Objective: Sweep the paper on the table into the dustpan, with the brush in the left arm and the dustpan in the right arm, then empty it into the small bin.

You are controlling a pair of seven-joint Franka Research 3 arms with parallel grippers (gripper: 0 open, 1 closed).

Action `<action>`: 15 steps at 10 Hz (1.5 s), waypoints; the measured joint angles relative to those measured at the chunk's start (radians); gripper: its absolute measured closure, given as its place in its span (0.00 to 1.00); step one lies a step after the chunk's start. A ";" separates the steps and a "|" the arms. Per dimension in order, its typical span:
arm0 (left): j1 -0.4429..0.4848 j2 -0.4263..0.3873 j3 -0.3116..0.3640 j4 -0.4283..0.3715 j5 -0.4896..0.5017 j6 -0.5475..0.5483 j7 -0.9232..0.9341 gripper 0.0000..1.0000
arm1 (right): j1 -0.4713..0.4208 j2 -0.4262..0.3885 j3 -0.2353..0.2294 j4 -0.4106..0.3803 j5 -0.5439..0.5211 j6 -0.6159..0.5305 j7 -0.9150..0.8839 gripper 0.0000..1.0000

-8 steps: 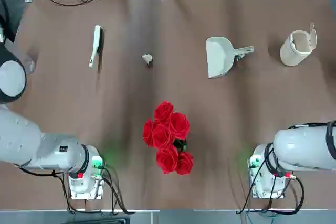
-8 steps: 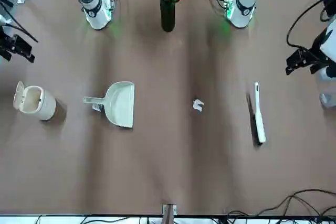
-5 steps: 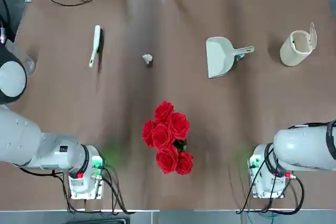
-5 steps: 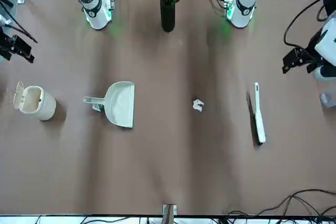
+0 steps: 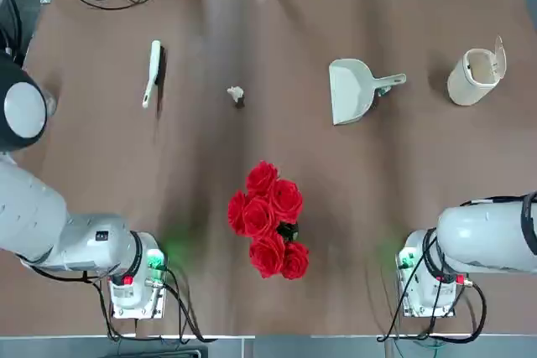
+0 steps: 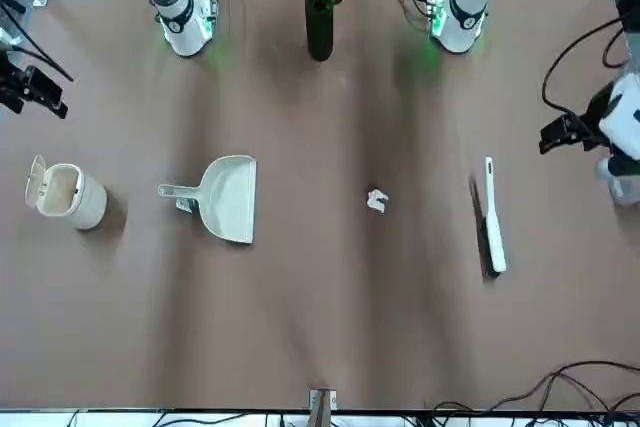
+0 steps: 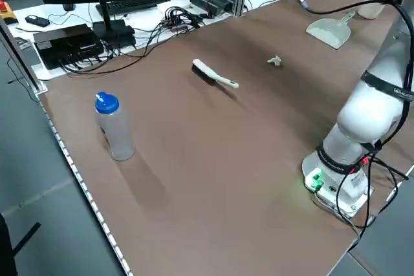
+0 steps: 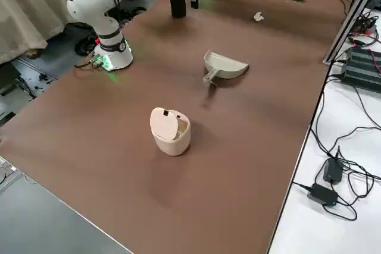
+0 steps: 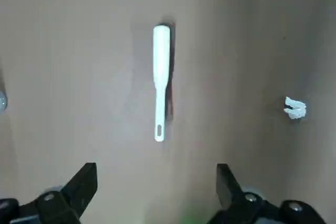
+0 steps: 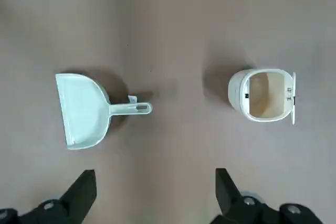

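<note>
Operator, note: brush point(image 5: 152, 72) upper left of top view, paper point(image 5: 236, 94) centre-top, dustpan point(image 5: 352, 90) & small bin point(image 5: 476, 75) upper right. Left gripper point(image 9: 156, 192) & right gripper point(image 10: 155, 195) both spread, holding nothing.

Red roses point(image 5: 270, 220), dark vase point(image 6: 319, 23), water bottle point(image 7: 114, 127).

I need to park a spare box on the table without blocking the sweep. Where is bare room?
The far strip beyond the brush, paper, dustpan and small bin is bare. So are the stretches beside the roses. That row itself is crowded, and a bottle stands at the left edge.
</note>
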 joint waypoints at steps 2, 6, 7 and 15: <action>0.042 0.019 0.001 -0.068 0.000 0.037 0.001 0.00 | 0.011 0.004 0.002 -0.028 0.000 0.010 -0.168 0.00; 0.039 0.034 -0.008 -0.320 0.000 0.254 -0.014 0.00 | 0.042 0.007 0.088 -0.150 0.000 0.127 -0.387 0.00; 0.040 0.037 -0.009 -0.383 0.000 0.327 -0.018 0.02 | 0.042 0.007 0.111 -0.189 -0.003 0.163 -0.462 0.00; 0.064 0.146 -0.006 -0.679 0.000 0.765 -0.042 0.07 | 0.043 0.025 0.187 -0.528 -0.142 0.536 -0.933 0.00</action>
